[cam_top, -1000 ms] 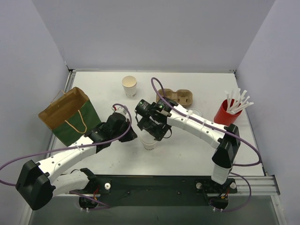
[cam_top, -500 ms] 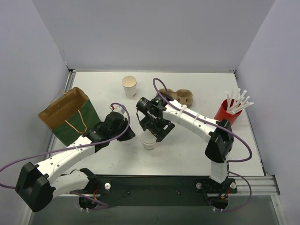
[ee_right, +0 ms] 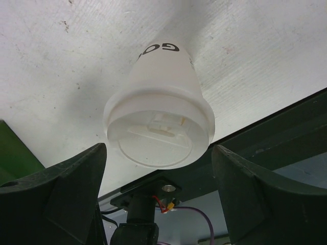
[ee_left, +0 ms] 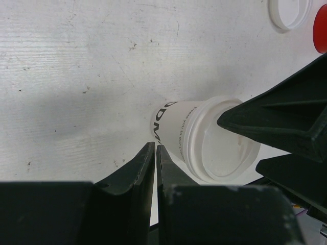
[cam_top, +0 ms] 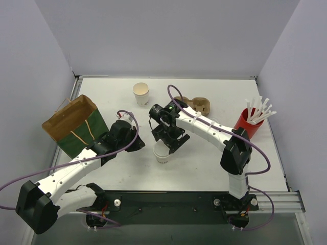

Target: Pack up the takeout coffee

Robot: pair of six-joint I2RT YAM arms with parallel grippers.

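Two grippers flank the takeout coffee [cam_top: 162, 154], which stands upright on the table [cam_top: 204, 171], its long axis vertical. We see the right gripper [ee_right: 158, 150] directly above it and nearer, jaws spread wide either side of the lid [ee_right: 159, 137] without touching. The left gripper [ee_left: 156, 148] sits just beside the cup, fingers pressed almost together on nothing. The wrist views show those gaps. The top view shows the paper bag [cam_top: 76, 125], well apart to the left.
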